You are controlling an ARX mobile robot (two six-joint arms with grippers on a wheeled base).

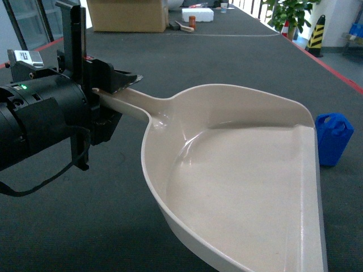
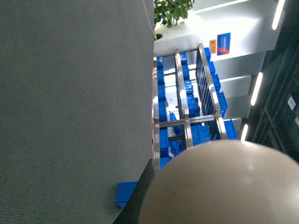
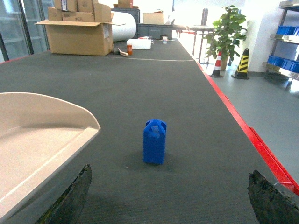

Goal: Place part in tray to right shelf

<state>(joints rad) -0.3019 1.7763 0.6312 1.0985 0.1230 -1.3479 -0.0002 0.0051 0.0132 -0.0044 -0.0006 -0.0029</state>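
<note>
Nearest the head camera, the empty tray (image 1: 238,187) hung by its handle in the left gripper's (image 1: 105,93) closed jaws; the part (image 1: 333,139) stood just right of it. Left wrist view: the right shelf (image 2: 187,116) lay far off. Right wrist view: the right gripper (image 3: 168,196) gaped before the ungrasped part (image 3: 154,142).

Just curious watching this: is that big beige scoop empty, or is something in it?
Empty. The tray shows only bare beige floor; the part stands upright on the dark table beside it.
</note>
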